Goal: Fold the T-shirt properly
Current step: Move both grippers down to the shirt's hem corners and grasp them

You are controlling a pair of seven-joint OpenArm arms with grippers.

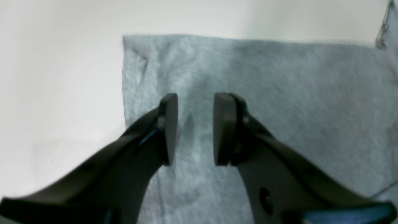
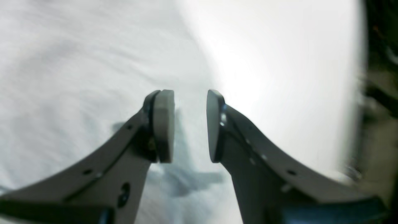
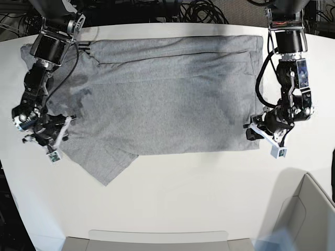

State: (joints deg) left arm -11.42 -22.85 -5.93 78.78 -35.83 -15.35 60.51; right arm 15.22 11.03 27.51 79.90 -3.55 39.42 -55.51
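The heather-grey T-shirt point(image 3: 167, 94) lies spread plain side up across the white table, with one sleeve pointing toward the front left. My left gripper point(image 3: 249, 132) hovers at the shirt's front right corner. In the left wrist view it point(image 1: 196, 129) stands open over the grey cloth point(image 1: 279, 93), with nothing between its pads. My right gripper point(image 3: 69, 121) is at the shirt's left side, near the sleeve. In the right wrist view it point(image 2: 190, 126) is open too, above the washed-out pale cloth point(image 2: 62, 77) by its edge, and it holds nothing.
The white table point(image 3: 183, 198) runs bare in front of the shirt. A grey bin point(image 3: 309, 219) stands at the front right corner, and a flat grey edge point(image 3: 157, 238) lies along the front. Dark cables point(image 3: 199, 10) run behind the table.
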